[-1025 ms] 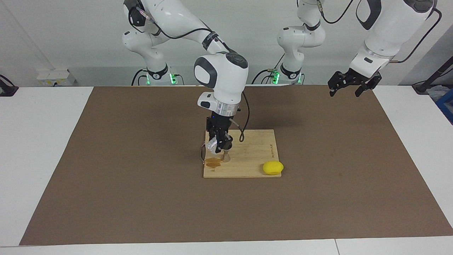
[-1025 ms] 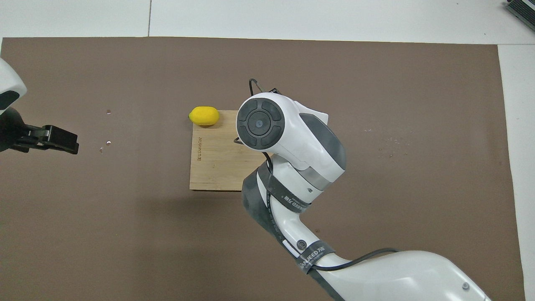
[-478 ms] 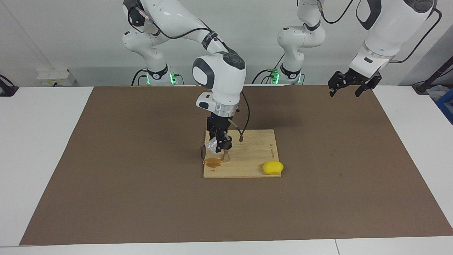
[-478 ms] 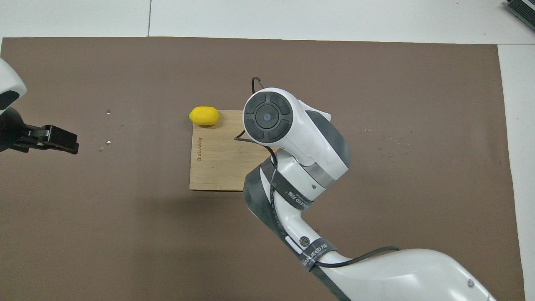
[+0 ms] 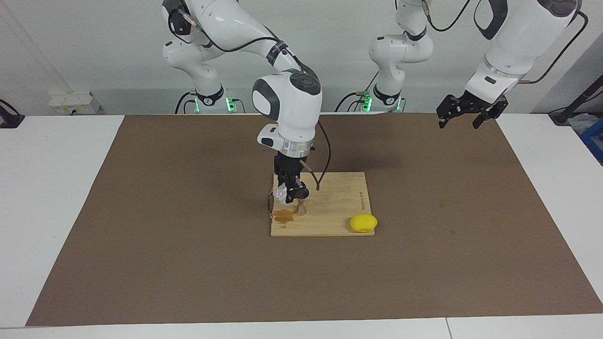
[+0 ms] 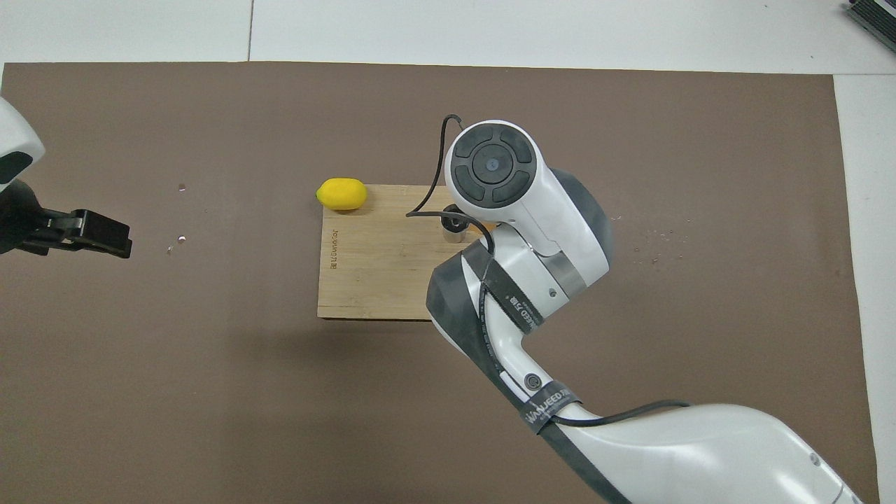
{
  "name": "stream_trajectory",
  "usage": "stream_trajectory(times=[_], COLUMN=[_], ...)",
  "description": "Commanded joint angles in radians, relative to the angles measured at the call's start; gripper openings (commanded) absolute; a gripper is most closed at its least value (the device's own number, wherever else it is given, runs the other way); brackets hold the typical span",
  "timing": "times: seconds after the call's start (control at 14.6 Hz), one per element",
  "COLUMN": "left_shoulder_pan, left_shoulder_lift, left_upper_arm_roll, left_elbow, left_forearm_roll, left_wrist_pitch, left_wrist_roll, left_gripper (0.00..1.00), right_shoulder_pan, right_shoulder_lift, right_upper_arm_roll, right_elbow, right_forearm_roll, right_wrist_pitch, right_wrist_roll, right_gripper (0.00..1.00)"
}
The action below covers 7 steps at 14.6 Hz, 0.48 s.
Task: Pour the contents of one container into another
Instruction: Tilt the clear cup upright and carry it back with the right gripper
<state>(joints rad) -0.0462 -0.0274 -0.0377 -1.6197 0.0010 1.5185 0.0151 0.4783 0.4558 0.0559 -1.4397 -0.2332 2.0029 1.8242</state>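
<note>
Right arm's wrist shifted farther out, small steel hourglass jigger [image 6: 453,228] uncovered overhead; right gripper [image 5: 292,192] clamped on tilted clear cup [image 5: 282,193] above wooden board [image 5: 339,207]. Lip best kept centred over jigger. Left gripper [image 5: 466,113] spread wide, nothing held, idle.

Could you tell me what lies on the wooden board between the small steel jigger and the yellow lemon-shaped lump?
Nothing: between the small steel jigger and the yellow lemon-shaped lump the wooden board is bare, as both views show.

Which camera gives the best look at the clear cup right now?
The facing view: the clear cup shows tilted in the right gripper, over the wooden board. In the overhead view the right arm hides it entirely.
</note>
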Motion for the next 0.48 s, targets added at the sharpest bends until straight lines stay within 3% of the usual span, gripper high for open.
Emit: stream_trajectory(times=[0.0,0.41], left_shoulder_pan=[-0.004,-0.004], left_shoulder_lift=[-0.008,-0.008], left_upper_arm_roll=[0.007,0.007], left_elbow=[-0.006,-0.006], left_forearm_roll=[-0.007,-0.007], left_wrist_pitch=[-0.011,-0.011], left_wrist_roll=[0.012,0.012], left_gripper=[1.00,1.00], right_shoulder_pan=[-0.023,-0.079], right_shoulder_lift=[-0.011,-0.005], right_upper_arm_roll=[0.010,0.010], right_elbow=[-0.014,-0.024], right_forearm_roll=[0.050,0.231], right_wrist_pitch=[0.019,0.045], right_wrist_roll=[0.012,0.007], right_gripper=[0.00,0.00])
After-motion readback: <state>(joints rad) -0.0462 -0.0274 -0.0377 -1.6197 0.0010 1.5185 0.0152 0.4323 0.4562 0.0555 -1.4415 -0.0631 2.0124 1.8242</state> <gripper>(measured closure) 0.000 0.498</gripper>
